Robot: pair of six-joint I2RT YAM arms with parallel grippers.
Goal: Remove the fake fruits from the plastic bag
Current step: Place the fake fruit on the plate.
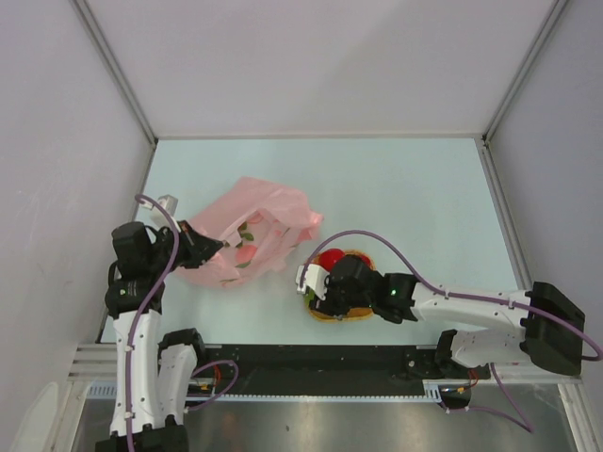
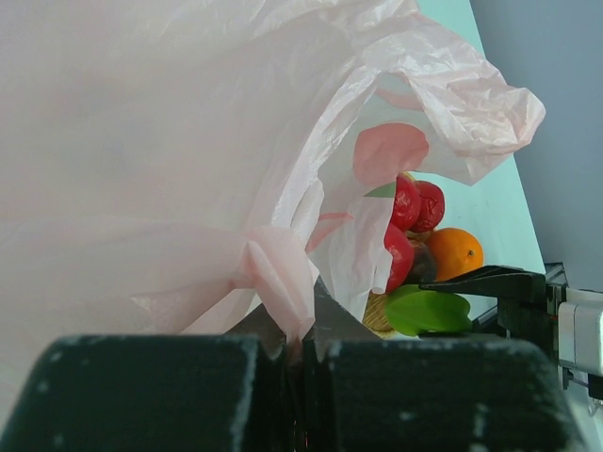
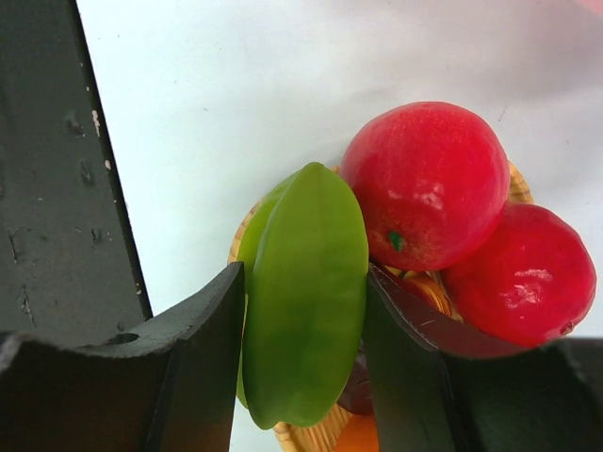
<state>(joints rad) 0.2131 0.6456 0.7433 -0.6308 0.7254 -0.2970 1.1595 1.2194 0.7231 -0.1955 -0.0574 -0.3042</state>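
Observation:
The pink plastic bag (image 1: 252, 234) lies crumpled at the left-middle of the table. My left gripper (image 1: 213, 247) is shut on a fold of the plastic bag (image 2: 283, 282) at its near-left edge. The fake fruits sit piled in a woven basket (image 1: 332, 316), right of the bag. In the left wrist view I see red ones (image 2: 407, 202), an orange one (image 2: 454, 252), a dark purple one (image 2: 421, 267) and the green one (image 2: 429, 311). My right gripper (image 3: 303, 282) is over the basket, shut on the green fruit (image 3: 306, 311), beside two red fruits (image 3: 424, 184).
Grey walls enclose the table on the left, far and right sides. The bag's open mouth (image 2: 377, 188) faces the basket. Reddish patches (image 1: 247, 252) show on the bag; I cannot tell whether they are print.

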